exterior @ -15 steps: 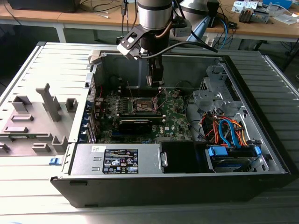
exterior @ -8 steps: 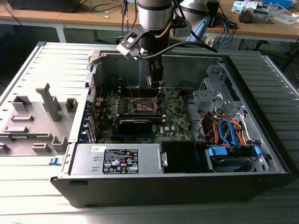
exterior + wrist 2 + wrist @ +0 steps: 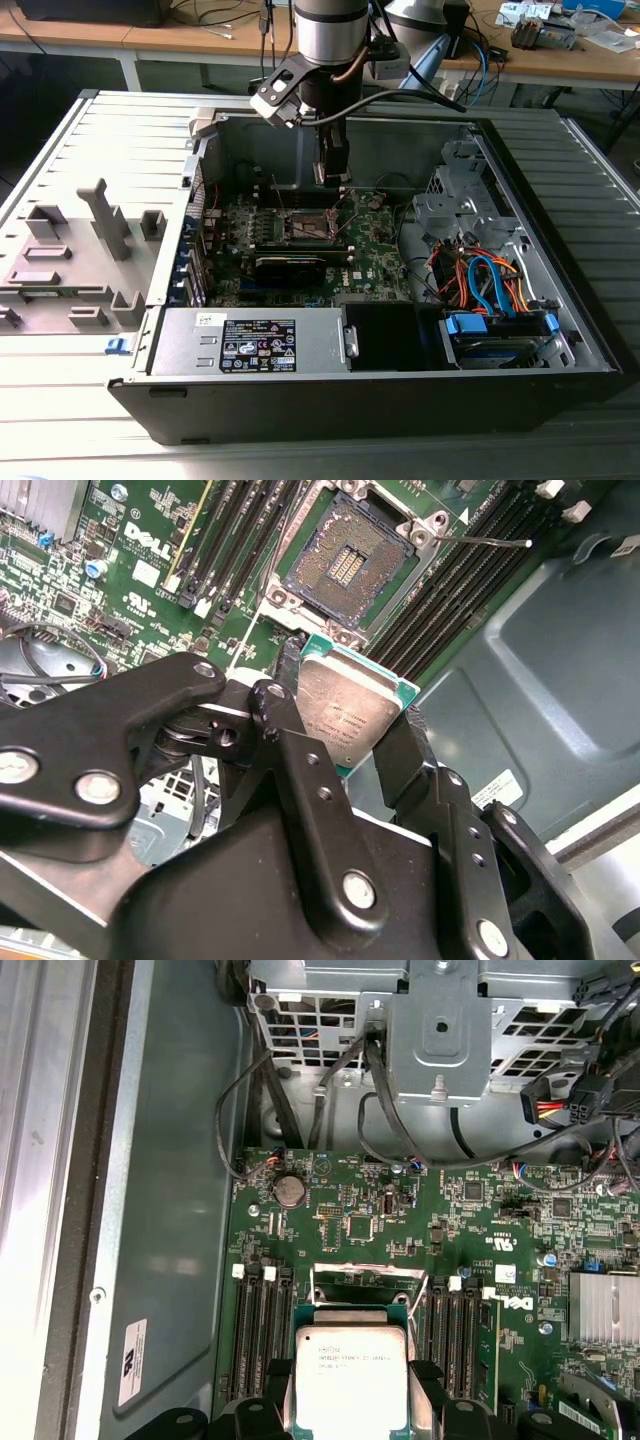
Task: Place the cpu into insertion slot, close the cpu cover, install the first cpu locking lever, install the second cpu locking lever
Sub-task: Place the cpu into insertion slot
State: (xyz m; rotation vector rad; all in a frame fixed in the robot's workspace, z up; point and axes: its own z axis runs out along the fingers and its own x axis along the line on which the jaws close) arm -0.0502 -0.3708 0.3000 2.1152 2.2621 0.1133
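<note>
While aloft (in claw [image 3: 347,723]), cpu [image 3: 352,698]

Open computer case [image 3: 350,405] holds motherboard [image 3: 382,255], power supply [image 3: 250,342].

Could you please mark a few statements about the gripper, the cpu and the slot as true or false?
1. The gripper is shut on the cpu. True.
2. The cpu sits in the insertion slot. False: the slot's contact field is bare, and the cpu is held in the gripper, not seated.
3. The cpu's top face is black. False: it is silver with a green edge.
4. The computer case is open, showing the motherboard. True.
</note>
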